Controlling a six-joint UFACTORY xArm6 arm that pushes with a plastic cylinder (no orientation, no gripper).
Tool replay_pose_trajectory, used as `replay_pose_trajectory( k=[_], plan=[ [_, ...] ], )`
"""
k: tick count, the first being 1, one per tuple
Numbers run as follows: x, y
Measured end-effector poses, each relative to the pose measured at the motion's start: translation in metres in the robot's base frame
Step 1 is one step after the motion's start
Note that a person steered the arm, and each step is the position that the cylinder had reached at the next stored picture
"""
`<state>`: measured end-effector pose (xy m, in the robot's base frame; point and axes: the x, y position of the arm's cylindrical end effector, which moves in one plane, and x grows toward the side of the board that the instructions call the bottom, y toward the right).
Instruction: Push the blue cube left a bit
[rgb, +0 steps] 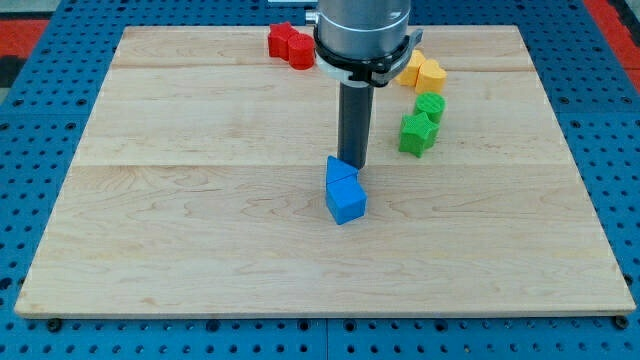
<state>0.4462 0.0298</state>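
A blue cube (347, 201) sits near the middle of the wooden board (200, 200), with a second blue block (339, 169), wedge-like in shape, touching it just above. My tip (354, 163) is right behind the blue pair, at the upper right edge of the upper blue block and seemingly touching it. The dark rod hangs down from the arm's grey body (362, 30) at the view's top.
Two red blocks (291, 44) lie at the view's top, left of the arm. Two yellow blocks (423, 71) lie right of the arm. Below them are a green cylinder-like block (430, 106) and a green star-like block (417, 133).
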Motion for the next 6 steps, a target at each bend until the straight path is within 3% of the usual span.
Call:
replay_pose_trajectory(
  k=[1,2,3,5,6],
  plan=[
    [0.005,0.000],
    [0.012,0.050],
    [0.044,0.056],
    [0.054,-0.003],
    [0.056,-0.003]
  ],
)
